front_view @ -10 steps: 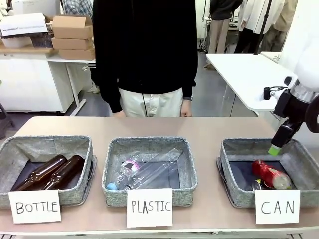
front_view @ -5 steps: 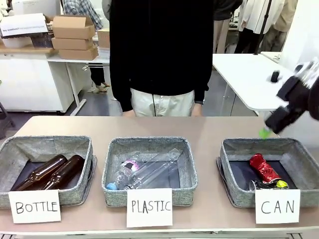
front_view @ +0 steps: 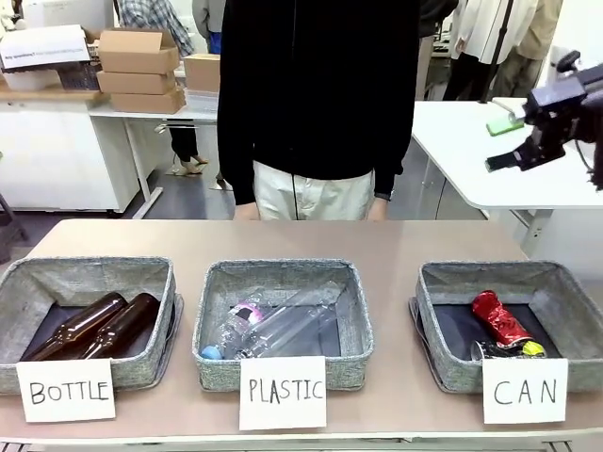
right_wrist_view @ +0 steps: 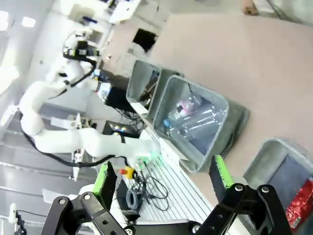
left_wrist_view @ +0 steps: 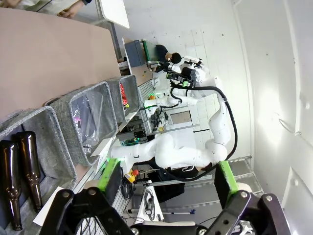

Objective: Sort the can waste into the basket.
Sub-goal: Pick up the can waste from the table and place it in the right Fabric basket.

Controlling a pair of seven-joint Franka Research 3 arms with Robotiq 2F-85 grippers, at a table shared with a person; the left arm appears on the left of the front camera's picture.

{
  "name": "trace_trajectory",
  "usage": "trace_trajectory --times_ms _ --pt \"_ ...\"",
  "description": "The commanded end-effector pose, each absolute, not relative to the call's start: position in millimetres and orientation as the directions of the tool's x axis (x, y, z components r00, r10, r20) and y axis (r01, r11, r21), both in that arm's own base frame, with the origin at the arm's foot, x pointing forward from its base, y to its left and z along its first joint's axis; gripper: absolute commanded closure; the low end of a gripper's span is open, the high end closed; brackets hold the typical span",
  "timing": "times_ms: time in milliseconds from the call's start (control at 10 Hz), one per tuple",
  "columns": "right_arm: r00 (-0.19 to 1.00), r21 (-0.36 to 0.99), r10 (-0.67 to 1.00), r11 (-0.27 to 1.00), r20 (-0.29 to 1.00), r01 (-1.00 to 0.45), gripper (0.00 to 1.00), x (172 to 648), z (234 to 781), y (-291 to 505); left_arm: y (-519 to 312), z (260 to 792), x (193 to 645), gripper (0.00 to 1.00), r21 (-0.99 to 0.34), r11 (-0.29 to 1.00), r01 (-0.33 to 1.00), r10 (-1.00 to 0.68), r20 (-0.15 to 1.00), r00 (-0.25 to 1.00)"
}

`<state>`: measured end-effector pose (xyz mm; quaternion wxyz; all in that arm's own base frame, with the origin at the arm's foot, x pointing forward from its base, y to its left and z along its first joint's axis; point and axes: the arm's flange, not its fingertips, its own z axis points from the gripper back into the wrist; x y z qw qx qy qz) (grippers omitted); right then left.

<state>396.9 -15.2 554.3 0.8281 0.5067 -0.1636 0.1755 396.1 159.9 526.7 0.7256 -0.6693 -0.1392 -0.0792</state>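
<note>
The grey CAN basket [front_view: 436, 282] stands at the table's right end behind its white card. Inside lie a crushed red can [front_view: 499, 318] and a dark can [front_view: 504, 350] with a yellow mark. High above and behind the basket, my right gripper [front_view: 499, 143] hangs open with nothing between its fingers. In the right wrist view the open right gripper [right_wrist_view: 162, 175] looks down past the CAN basket [right_wrist_view: 274, 149], where the red can [right_wrist_view: 298, 203] shows. My left gripper [left_wrist_view: 167, 176] is open and empty, far from the CAN basket [left_wrist_view: 131, 83].
The PLASTIC basket [front_view: 215, 282] with clear bottles stands mid-table. The BOTTLE basket [front_view: 19, 278] with two brown bottles [front_view: 94, 325] stands at the left. A person [front_view: 316, 94] in black stands at the far edge. A white table [front_view: 471, 141] lies behind my right gripper.
My right gripper has risen out of the CAN basket, up and slightly to the left, empty. The red can now lies uncovered in the basket. The person has shifted slightly right.
</note>
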Motion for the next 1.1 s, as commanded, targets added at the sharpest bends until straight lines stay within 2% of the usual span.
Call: trace_trajectory --times_ms 0,1000 --pt "0.872 0.686 0.213 0.547 0.440 -0.480 0.00 384.9 565.5 -0.4 158.0 527.6 392.6 0.00 -0.947 0.092 0.306 0.064 0.313 0.948" --pt "0.872 0.686 0.213 0.547 0.440 -0.480 0.00 384.9 565.5 -0.4 158.0 527.6 392.6 0.00 -0.947 0.092 0.306 0.064 0.313 0.948"
